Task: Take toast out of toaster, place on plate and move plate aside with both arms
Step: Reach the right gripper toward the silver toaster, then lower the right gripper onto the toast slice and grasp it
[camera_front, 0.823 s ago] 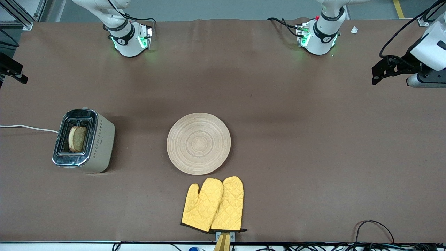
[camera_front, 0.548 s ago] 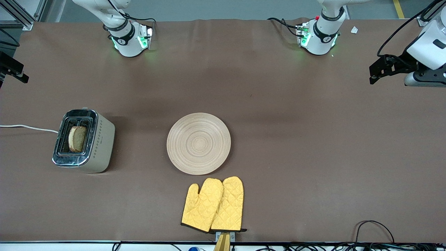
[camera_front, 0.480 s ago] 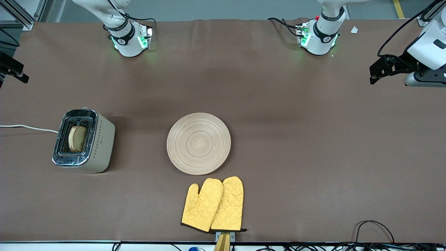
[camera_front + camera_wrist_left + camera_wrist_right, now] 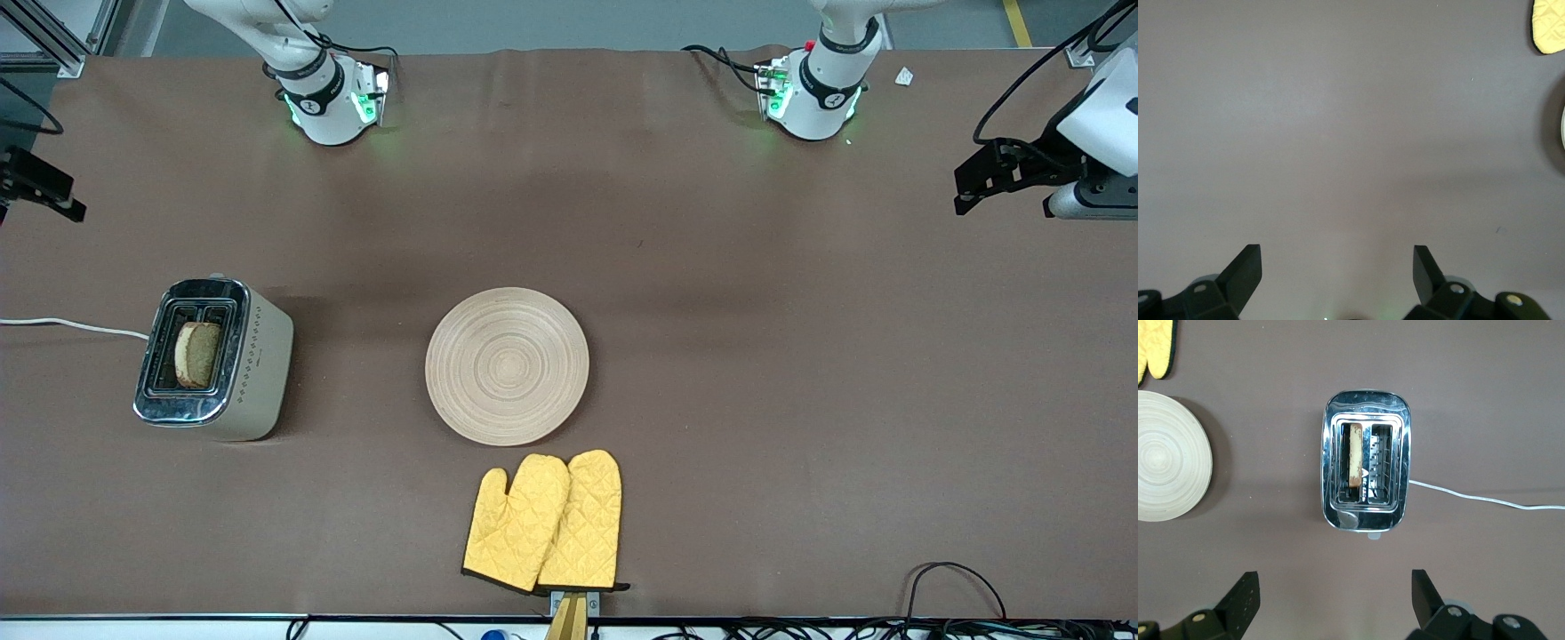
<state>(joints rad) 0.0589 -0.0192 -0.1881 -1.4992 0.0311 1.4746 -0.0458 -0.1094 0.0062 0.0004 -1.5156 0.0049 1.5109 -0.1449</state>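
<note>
The toast (image 4: 197,354) is standing in one slot of the toaster (image 4: 213,359), toward the right arm's end of the counter (image 4: 800,373), well apart from the bare plate (image 4: 507,365) at the middle. I am judging the first step barely begun — nothing lifted yet. My right gripper (image 4: 1331,587) is hovering high over the toaster, fingers (image 4: 1245,593) spread and empty; my left gripper (image 4: 1337,267) is waiting over bare counter, fingers released too. Next I am needing to drop the right fingers astride the slice — squarely, clear of the chrome.
</note>
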